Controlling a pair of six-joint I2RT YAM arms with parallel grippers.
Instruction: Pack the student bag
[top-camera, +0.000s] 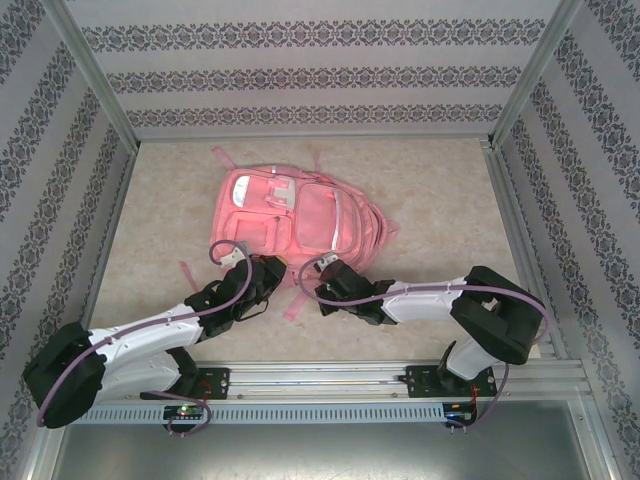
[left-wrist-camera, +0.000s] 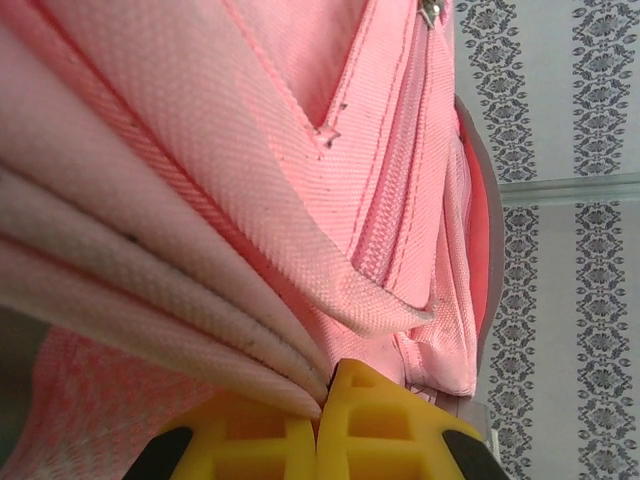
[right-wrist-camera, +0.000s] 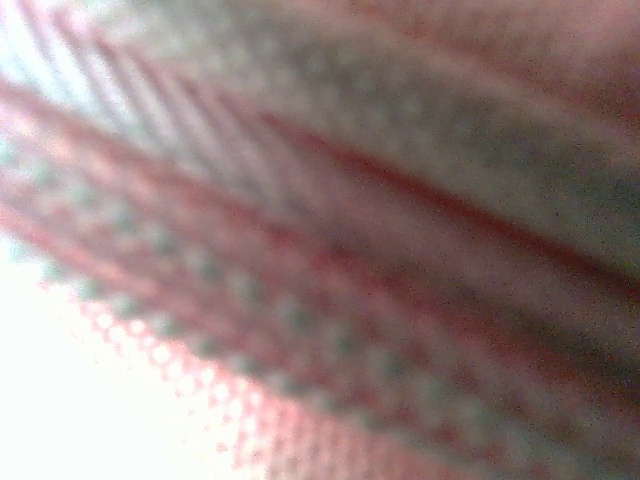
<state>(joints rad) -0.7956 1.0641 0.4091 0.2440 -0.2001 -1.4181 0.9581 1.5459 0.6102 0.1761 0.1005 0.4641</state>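
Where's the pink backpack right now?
Top view: the student bag lies mid-table, its near edge at the left end effector and right end effector.

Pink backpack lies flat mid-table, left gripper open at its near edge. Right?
Not quite. The left gripper is shut, pinching folds of the pink backpack at its near edge, as the left wrist view shows. The rest holds.

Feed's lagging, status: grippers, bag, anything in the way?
Left gripper shut on backpack fabric. Right gripper shut at its near edge, grip unclear. No obstacle seen.
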